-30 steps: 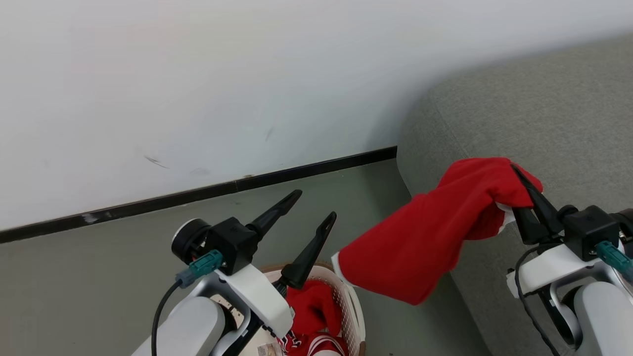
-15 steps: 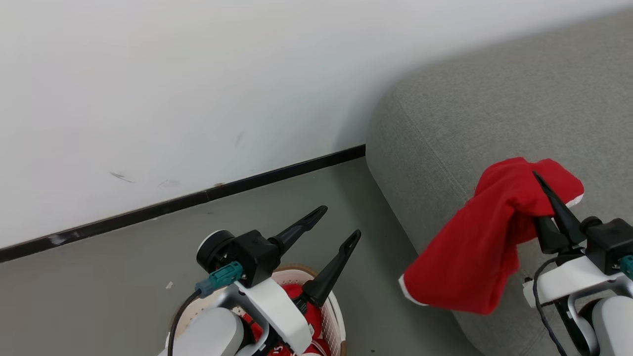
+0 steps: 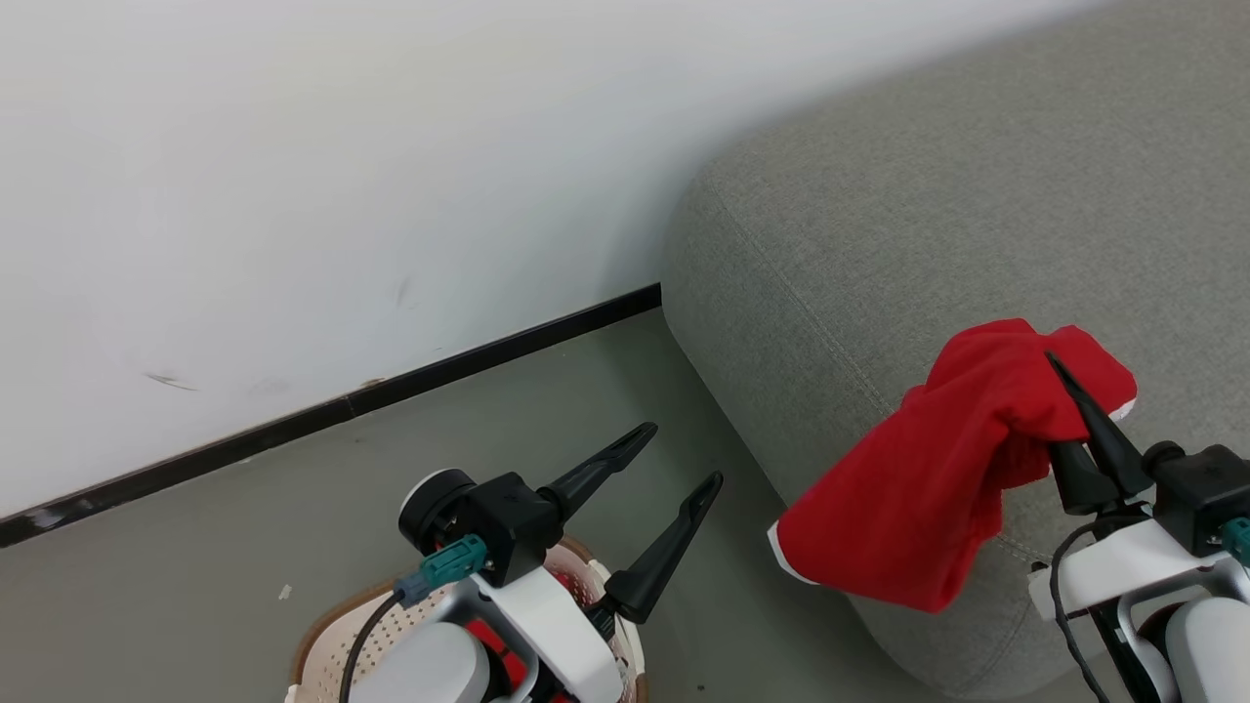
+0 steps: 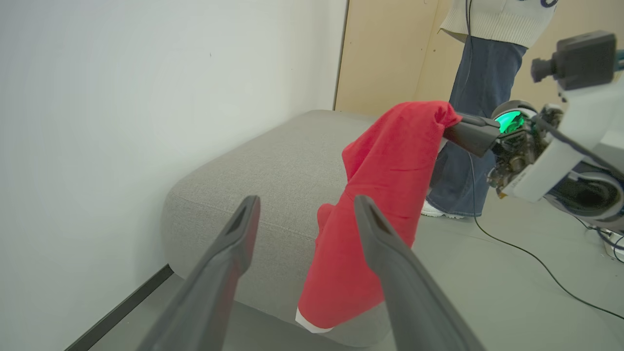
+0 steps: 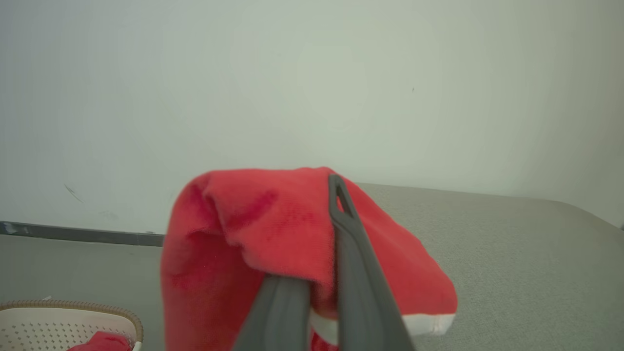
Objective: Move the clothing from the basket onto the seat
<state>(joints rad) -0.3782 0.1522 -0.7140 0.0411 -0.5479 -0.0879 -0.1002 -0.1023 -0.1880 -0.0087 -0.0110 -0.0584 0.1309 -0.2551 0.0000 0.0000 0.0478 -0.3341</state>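
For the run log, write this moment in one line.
right gripper: shut on red garment, hanging at sofa edge | left gripper: open, empty, above basket | basket: more red clothing inside

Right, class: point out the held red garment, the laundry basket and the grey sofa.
red garment (image 3: 908,488): head view, hanging middle of the cloth.
laundry basket (image 5: 48,329): right wrist view, its perforated wall.
grey sofa (image 3: 928,215): head view, bare top surface.
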